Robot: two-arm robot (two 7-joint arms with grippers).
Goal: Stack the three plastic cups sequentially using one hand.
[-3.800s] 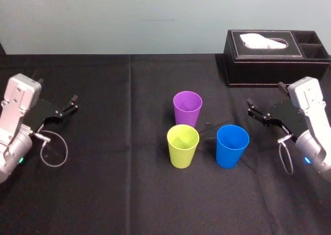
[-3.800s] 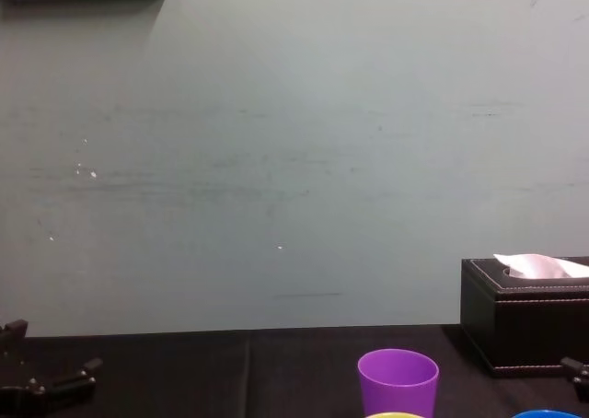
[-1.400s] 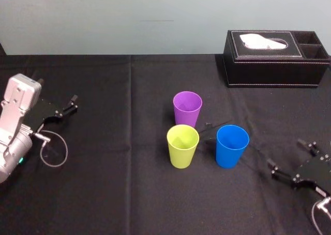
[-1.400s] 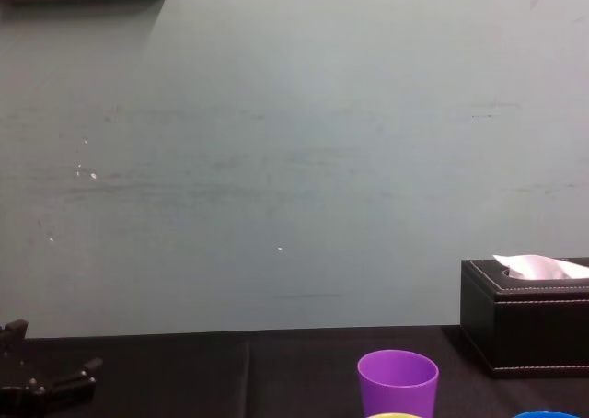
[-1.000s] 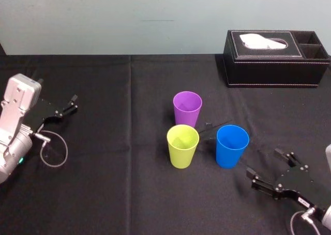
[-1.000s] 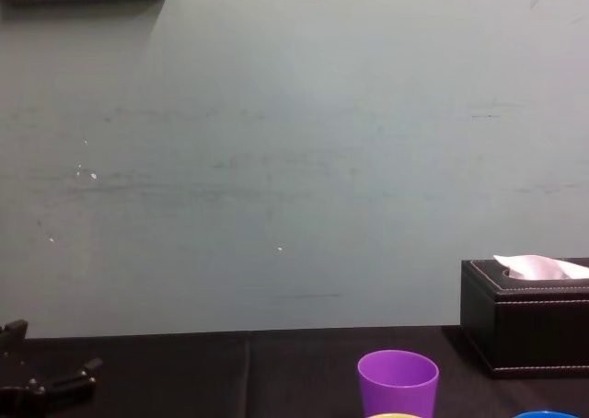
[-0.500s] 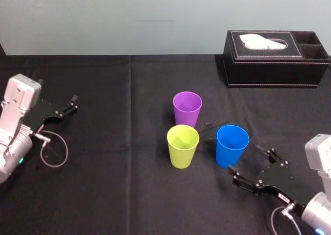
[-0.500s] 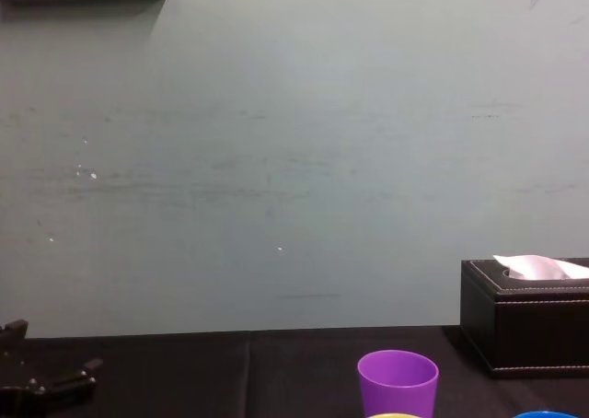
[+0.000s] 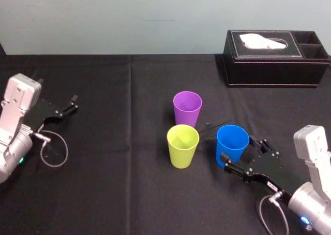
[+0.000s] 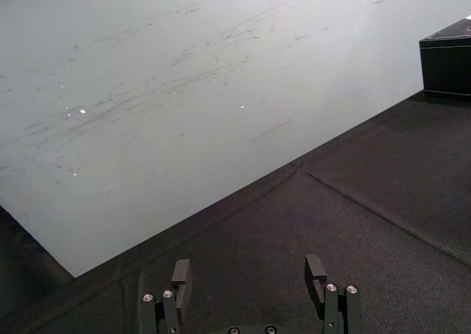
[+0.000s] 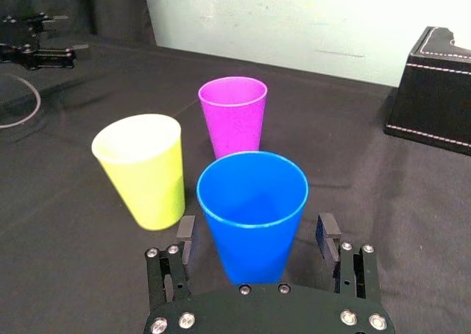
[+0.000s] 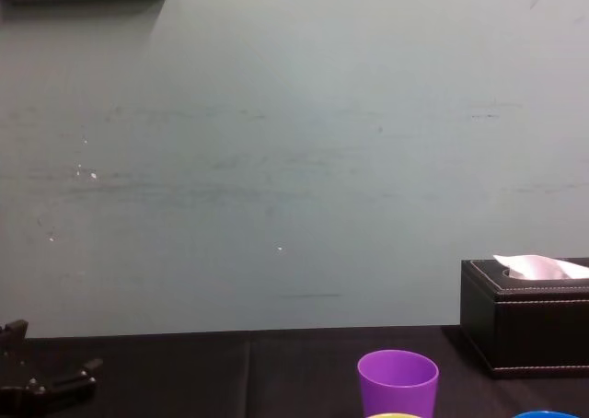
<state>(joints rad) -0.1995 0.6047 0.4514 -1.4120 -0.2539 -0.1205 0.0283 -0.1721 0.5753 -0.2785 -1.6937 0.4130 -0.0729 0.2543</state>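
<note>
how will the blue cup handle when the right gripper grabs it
The blue cup looks empty and thin-walled: probably light, slightly springy. Its smooth taper may slip in the open right gripper straddling it. Narrow base: likely tips if nudged.

Reaches in with the right arm from the near right of the blue cup (image 9: 232, 142), silver wrist housing trailing behind. Holds the right tool (image 9: 245, 151) spread wide astride that cup, one finger on each side, both just apart from its wall. Rests the left arm well to the left of the blue cup, with the left tool (image 9: 72, 103) parted and angled toward the cup's side.
</note>
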